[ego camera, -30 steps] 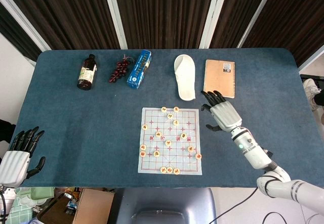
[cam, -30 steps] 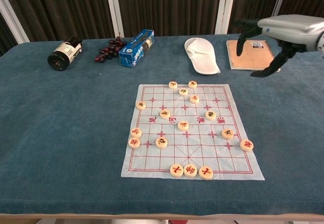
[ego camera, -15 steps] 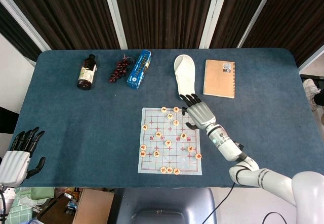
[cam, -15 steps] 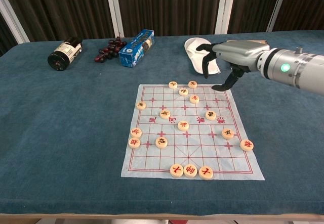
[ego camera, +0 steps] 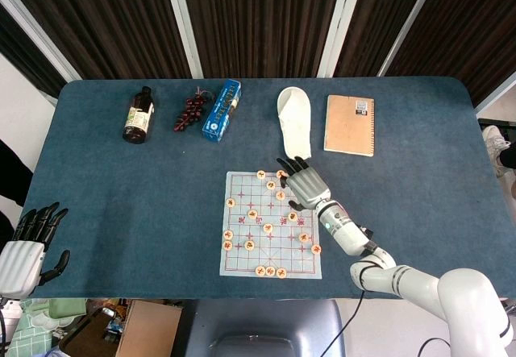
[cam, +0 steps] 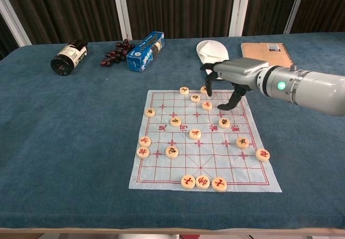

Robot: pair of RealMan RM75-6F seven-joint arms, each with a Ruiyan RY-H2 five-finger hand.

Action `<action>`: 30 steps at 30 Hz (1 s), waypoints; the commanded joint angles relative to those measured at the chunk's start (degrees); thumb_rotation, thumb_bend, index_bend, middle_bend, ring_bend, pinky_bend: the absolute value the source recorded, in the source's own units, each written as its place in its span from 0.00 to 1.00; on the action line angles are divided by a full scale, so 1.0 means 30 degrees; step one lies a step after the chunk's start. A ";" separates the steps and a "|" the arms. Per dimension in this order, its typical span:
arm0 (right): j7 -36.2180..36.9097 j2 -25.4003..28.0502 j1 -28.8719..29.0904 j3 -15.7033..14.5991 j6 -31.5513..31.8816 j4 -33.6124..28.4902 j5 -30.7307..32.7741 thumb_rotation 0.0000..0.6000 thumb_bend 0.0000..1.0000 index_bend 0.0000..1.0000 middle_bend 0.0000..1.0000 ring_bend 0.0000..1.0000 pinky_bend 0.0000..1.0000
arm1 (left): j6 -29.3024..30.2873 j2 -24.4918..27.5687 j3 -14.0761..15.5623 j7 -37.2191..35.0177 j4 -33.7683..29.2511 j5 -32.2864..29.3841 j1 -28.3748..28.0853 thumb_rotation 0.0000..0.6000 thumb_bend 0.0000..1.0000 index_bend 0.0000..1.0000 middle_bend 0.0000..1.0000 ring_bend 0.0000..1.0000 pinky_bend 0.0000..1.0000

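Note:
A paper Chinese chess board (cam: 215, 158) lies on the blue table, also seen in the head view as the chess board (ego camera: 278, 248). Several round wooden pieces (cam: 195, 134) are scattered on it. My right hand (cam: 232, 73) hovers over the board's far right corner with its fingers spread and pointing down, holding nothing. Its fingertips (cam: 208, 87) hang just above a piece at the far edge, and another piece (cam: 207, 105) lies below the palm. In the head view the right hand (ego camera: 305, 186) covers that corner. My left hand (ego camera: 24, 248) hangs empty, fingers apart, off the table's near left corner.
Along the far side lie a dark bottle (cam: 68, 57) on its side, a bunch of dark grapes (cam: 115, 53), a blue box (cam: 144, 50), a white slipper (cam: 211, 50) and a brown notebook (cam: 268, 51). A chair back (ego camera: 258, 329) stands at the near edge.
My right hand has swept left from beside the notebook to above the board's far right corner and come lower. The left hand has barely shifted.

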 commanded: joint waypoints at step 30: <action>-0.1232 -0.1554 0.1059 -0.0045 -0.0424 0.1403 0.1497 1.00 0.50 0.56 0.01 0.00 0.00 | 0.0288 0.0223 -0.0006 -0.0332 0.0012 -0.0001 0.0208 1.00 0.41 0.00 0.00 0.00 0.00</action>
